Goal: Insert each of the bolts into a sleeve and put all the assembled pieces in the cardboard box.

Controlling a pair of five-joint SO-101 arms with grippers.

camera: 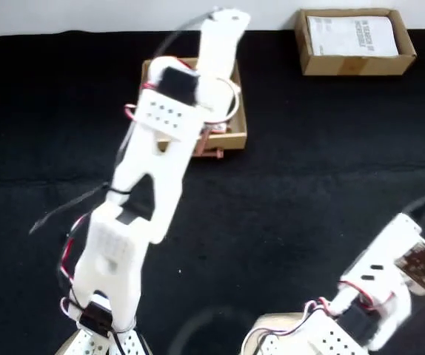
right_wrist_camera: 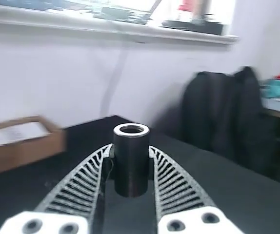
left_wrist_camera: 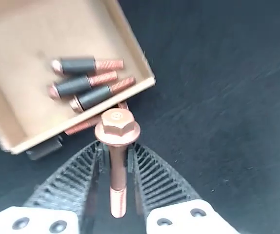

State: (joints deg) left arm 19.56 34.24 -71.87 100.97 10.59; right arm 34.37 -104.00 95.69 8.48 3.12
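While left claw (left_wrist_camera: 115, 147) grips bolt (left_wrist_camera: 116, 127) (stamp illegible), right claw (right_wrist_camera: 130, 149) grips sleeve (right_wrist_camera: 130, 163).

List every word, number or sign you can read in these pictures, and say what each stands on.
On the white sheet in the far box: dark lines of print, too blurred to read.
On the head of the bolt: a faint stamped mark, too blurred to read.
No other readable text.

The left arm (camera: 142, 200) is a blocky white plastic shell with black motor blocks, dotted plates and red, black and white cables. The right arm (camera: 379, 285) matches, with a brown circuit board (camera: 422, 266). Black ribbed fingers (left_wrist_camera: 71, 173) spring from white, screw-holed bases.
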